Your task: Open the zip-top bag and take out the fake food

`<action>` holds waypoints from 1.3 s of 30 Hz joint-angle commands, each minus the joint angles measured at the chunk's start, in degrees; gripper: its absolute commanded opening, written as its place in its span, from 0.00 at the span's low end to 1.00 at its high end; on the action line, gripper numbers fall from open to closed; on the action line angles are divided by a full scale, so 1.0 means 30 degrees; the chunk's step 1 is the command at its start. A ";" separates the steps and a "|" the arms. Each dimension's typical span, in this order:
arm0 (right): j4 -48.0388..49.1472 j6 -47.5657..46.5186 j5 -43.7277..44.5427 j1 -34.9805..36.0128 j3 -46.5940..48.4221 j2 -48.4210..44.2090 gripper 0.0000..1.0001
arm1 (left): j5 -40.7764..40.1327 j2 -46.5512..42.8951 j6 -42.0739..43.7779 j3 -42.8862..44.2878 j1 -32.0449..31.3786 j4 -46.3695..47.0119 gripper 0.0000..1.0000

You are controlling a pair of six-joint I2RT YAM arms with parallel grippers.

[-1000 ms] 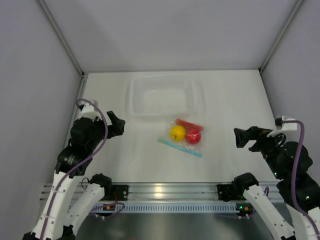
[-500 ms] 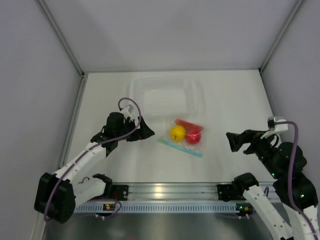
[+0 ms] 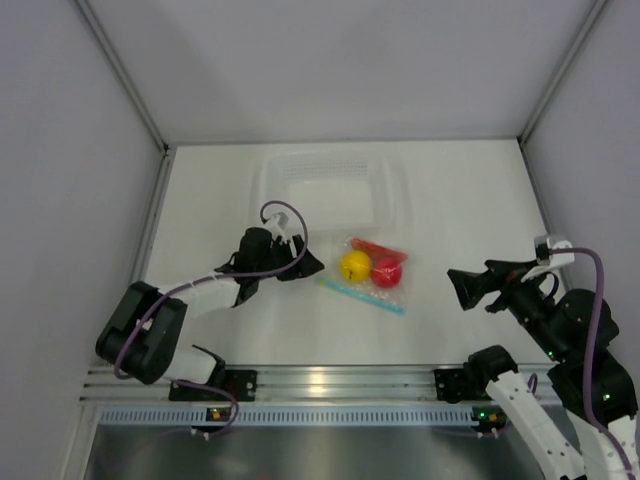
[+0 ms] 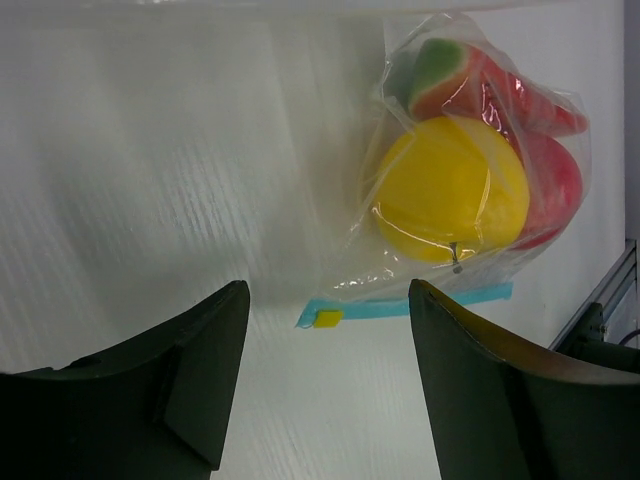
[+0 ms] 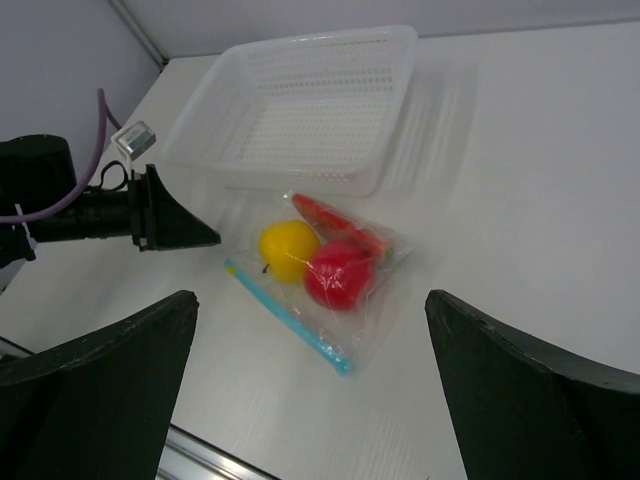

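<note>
Left hand (image 3: pixel 311 263) nearer, bag (image 3: pixel 391 292) holds fake food (image 3: pixel 356 265)

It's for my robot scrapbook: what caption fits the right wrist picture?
Left gripper points at a zip-top bag holding yellow fruit, red fruit and a chili, beside a mesh tray.

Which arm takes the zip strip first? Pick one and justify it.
Left. The left gripper sits open just beside the zip-top bag, and its wrist view shows the end of the blue zip strip lined up between its jaws. The right gripper, also open, hangs well off to the bag's other side.
</note>
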 commanded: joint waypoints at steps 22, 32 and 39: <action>0.0810 -0.0112 -0.0985 0.0266 0.1460 -0.0248 0.99 | 0.1987 0.7285 -0.3366 -0.1964 -0.1259 1.3926 0.26; 0.1892 0.0152 -0.1394 0.0237 0.0348 0.0015 0.99 | 0.0727 0.2867 -0.5032 -0.3576 -0.1377 1.3580 0.00; 0.4087 -0.0315 -0.5691 0.0236 -0.1377 0.0161 1.00 | -0.1406 -0.2988 -0.6150 -0.0980 -0.1377 0.3283 0.00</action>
